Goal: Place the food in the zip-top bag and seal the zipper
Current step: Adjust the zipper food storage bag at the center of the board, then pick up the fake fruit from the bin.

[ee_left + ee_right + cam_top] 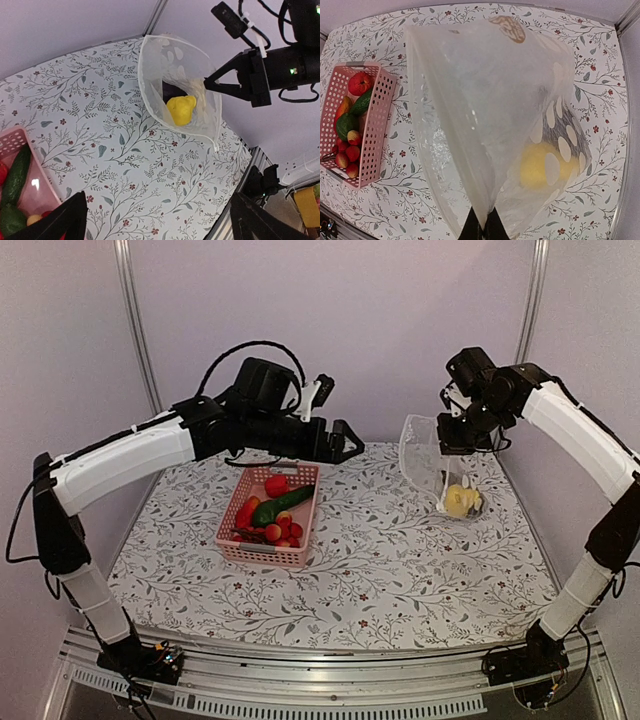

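Observation:
The clear dotted zip-top bag [425, 455] hangs open at the back right, its bottom resting on the table. My right gripper [447, 440] is shut on its rim [481, 215]. A yellow fruit [460, 500] lies inside, also seen in both wrist views [181, 110] [540, 165], with a dark piece [169, 92] behind it. The zipper edge [218, 122] is unsealed, the mouth gaping. The other food sits in the pink basket [232, 512]: a red round one [276, 485], a green cucumber [282, 505], small red ones [282, 533]. My left gripper [350, 443] is open and empty in the air between the basket and the bag.
The floral tablecloth [380, 560] covers the table. Purple walls close in at the back and sides. The table's metal rail [330, 660] runs along the near edge. In the right wrist view the basket [376, 130] stands well left of the bag.

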Motion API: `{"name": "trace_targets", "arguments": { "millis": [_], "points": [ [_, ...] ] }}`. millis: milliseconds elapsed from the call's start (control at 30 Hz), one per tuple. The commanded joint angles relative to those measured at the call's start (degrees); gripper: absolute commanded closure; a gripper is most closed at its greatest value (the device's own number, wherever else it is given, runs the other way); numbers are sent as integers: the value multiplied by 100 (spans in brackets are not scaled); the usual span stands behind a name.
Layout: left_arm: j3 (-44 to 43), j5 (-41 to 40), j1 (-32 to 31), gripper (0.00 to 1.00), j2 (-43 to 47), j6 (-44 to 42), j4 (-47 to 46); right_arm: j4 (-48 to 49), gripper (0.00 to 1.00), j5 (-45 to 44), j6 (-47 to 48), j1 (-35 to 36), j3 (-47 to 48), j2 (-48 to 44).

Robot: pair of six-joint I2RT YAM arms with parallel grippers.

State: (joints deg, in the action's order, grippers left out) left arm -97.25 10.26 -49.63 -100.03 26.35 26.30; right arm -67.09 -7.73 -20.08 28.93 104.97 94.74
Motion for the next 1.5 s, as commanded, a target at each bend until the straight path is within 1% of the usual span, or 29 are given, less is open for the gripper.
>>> {"name": "trace_targets", "arguments": {
  "millis": [0,33,100,167,200,233,300,333,400,533,567,633,700,800,933,1100,1233,1467],
  "points": [
    [645,-834,195,0,655,-594,375,542,100,606,118,26,-630,10],
    [770,-983,262,0,804,-598,410,661,100,690,114,30,-764,-10],
    [1056,-1626,430,0,1076,-361,495,813,100,956,150,25,-935,-21],
    [1299,-1849,692,0,1200,-166,684,866,100,1078,175,33,-976,33],
    [1309,-1819,888,2,1169,-66,874,900,100,1126,191,34,-1001,42],
    [1275,-1653,1141,10,1103,-36,1078,942,100,1159,208,34,-1018,38],
    [1235,-1331,1408,17,933,-19,1405,1044,100,1276,244,34,-1061,19],
    [1243,-1178,1506,19,846,16,1544,1053,100,1302,272,41,-1071,12],
    [1271,-940,1624,20,670,23,1717,1062,100,1376,289,43,-1066,17],
    [1353,-1000,1649,19,276,-105,1834,1074,100,1510,337,43,-1103,-10],
    [1332,-1008,1649,15,156,-136,1865,1083,100,1531,341,43,-1116,-20],
    [1226,-1012,1649,12,-132,-261,1946,1097,100,1573,338,44,-1160,-59],
    [1088,-1329,1649,11,-457,-367,2099,1130,100,1644,334,43,-1222,-92],
    [883,-1437,1656,14,-823,-526,2222,1124,100,1755,320,52,-1308,-145],
    [627,-1258,1657,21,-1247,-707,2306,1029,100,1803,333,52,-1330,-207],
    [322,-1319,1651,22,-1677,-699,2283,896,100,1790,388,48,-1311,-266],
    [-46,-1431,1649,25,-2022,-646,2395,888,100,1844,319,60,-1335,-288],
    [-350,-1616,1636,25,-2357,-536,2707,1027,100,1933,141,69,-1706,-541]
  ]
}}
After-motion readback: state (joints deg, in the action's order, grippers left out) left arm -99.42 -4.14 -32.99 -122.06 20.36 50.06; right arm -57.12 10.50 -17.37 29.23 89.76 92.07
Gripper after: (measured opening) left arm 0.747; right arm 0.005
